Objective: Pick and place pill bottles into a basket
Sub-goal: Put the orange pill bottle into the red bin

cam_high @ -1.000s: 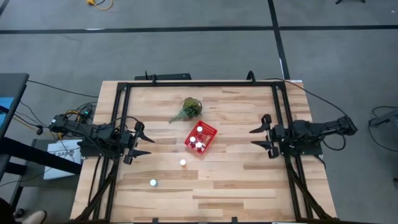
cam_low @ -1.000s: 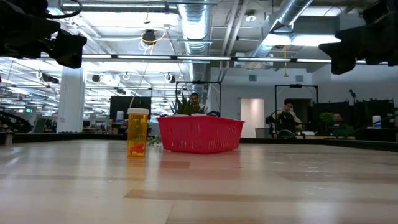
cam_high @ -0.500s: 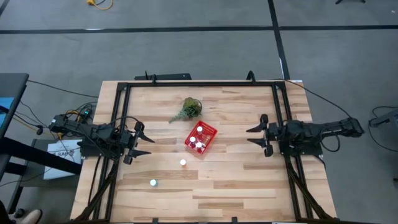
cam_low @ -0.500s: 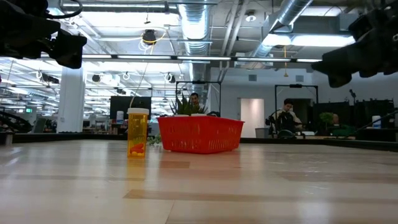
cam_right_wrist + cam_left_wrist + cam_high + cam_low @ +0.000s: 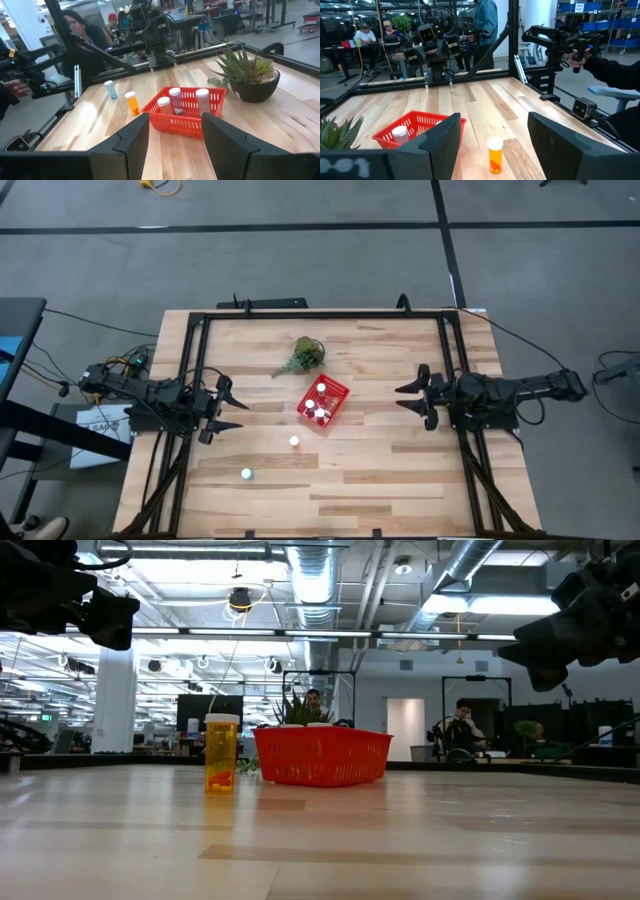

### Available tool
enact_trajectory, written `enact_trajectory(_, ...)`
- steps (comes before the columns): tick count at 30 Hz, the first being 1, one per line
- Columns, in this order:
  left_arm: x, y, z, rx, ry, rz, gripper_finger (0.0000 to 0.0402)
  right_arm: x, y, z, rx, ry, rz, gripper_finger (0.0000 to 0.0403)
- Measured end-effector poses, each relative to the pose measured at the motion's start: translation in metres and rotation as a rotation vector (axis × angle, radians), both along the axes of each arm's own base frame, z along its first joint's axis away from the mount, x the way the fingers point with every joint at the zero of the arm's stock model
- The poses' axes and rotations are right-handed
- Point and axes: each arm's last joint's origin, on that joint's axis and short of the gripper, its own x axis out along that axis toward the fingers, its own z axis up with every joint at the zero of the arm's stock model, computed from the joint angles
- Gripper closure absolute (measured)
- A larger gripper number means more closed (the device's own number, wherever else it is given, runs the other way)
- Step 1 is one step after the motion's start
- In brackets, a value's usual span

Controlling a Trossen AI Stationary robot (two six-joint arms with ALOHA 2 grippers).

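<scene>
The red basket (image 5: 323, 402) stands at the table's middle, with white-capped pill bottles upright in it; three show in the right wrist view (image 5: 175, 98). An orange bottle (image 5: 294, 442) stands on the table near the basket's near-left side and shows in the low view (image 5: 221, 753). A bluish bottle (image 5: 246, 474) stands farther toward the near-left. My left gripper (image 5: 238, 412) is open and empty at the table's left side. My right gripper (image 5: 402, 398) is open and empty to the right of the basket, pointing at it.
A green leafy plant in a dark pot (image 5: 303, 357) stands just beyond the basket on its far-left side. A black frame (image 5: 320, 315) runs around the table. A person's arm with a handheld device (image 5: 590, 50) shows beyond the table edge.
My right gripper has gone a little toward the table's left edge, nearer the basket, and stays open. The bottles and the basket have kept still.
</scene>
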Motion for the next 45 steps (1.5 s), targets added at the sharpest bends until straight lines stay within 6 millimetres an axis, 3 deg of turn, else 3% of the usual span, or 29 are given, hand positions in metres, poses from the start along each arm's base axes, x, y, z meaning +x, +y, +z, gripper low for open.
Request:
enact_trajectory(4, 0.0000, 0.0000, -0.0001, 0.010, -0.002, 0.000, 0.0180, 0.0000, 0.0000, 0.0003, -0.002, -0.003, -0.001, 0.0230)
enact_trajectory(16, 0.0000, 0.0000, 0.0000, 0.005, -0.001, 0.000, 0.0180, -0.0012, 0.0068, 0.0062, -0.231, -0.036, 0.108, 0.0232)
enact_trajectory(39, 0.0000, 0.0000, 0.0000, 0.002, 0.000, 0.000, 0.0180, -0.0022, 0.0092, 0.0014, -0.232, 0.023, 0.139, 0.0234)
enact_trajectory(45, 0.0001, 0.0009, 0.0036, -0.136, -0.006, 0.029, 0.0180, -0.0022, 0.0092, 0.0014, -0.232, 0.023, 0.138, 0.0234)
